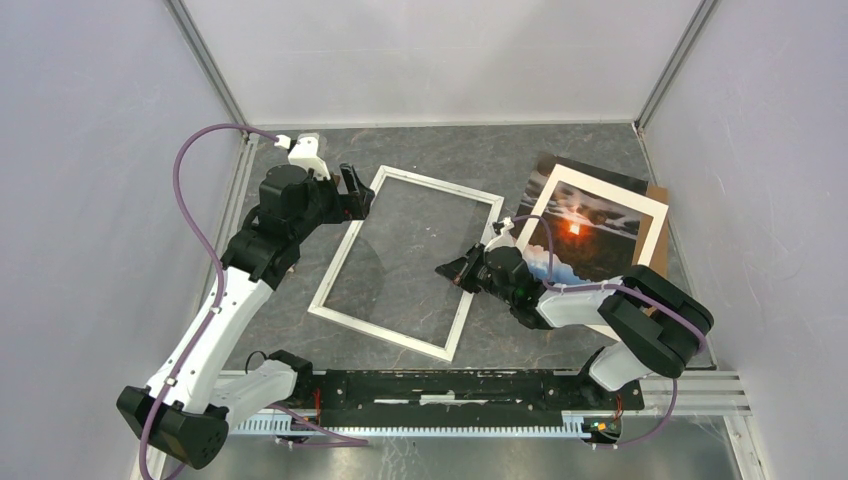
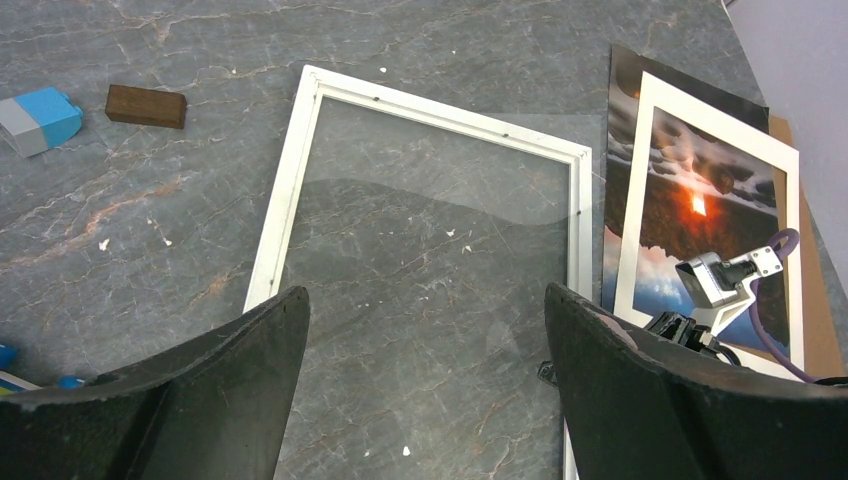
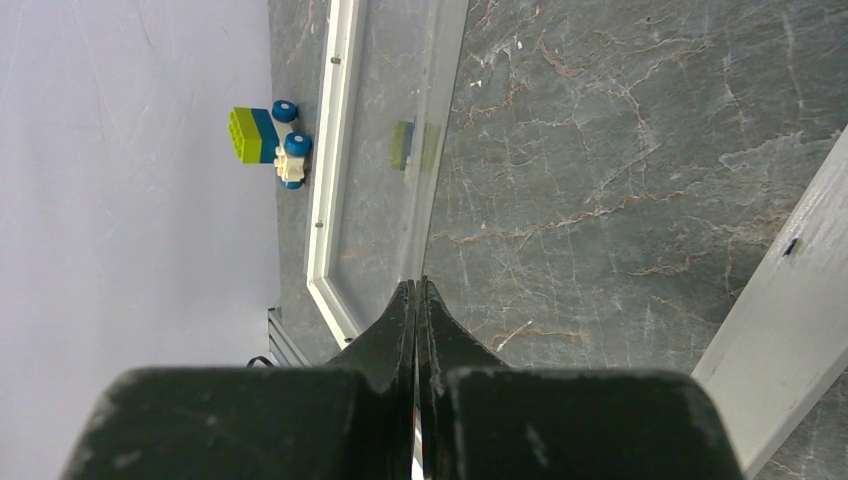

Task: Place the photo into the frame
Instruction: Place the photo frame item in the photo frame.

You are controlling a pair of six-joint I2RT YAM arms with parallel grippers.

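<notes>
- White-bordered photo [image 1: 610, 215] lies face up behind the right gripper [image 3: 416, 287], off its wrist side. It's tilted and stacked on a dark print [image 2: 625, 80] and a brown backing board [image 2: 818, 300] whose edge pokes out on the far side.
- Frame [image 2: 283, 190] lies flat on the table [image 1: 450, 150], straight ahead of the right gripper's fingertips and under the left gripper [image 2: 425, 298].
- Right gripper is pinched tight on the near edge of a clear pane [image 3: 385, 200], which runs away from the tips over the frame opening.
- Left gripper hangs above the frame, jaws spread wide and nothing between them. Both long rails show between its fingers.
- Room: bare marble shows inside the frame, to the right of the pinched edge.
- A green-and-blue toy car [image 3: 268, 138] sits past the frame's far rail, just beside the wall [image 3: 120, 200].
- A blue-grey block [image 2: 40, 118] and a brown wooden block [image 2: 146, 105] sit left of the left gripper, apart from the frame.
</notes>
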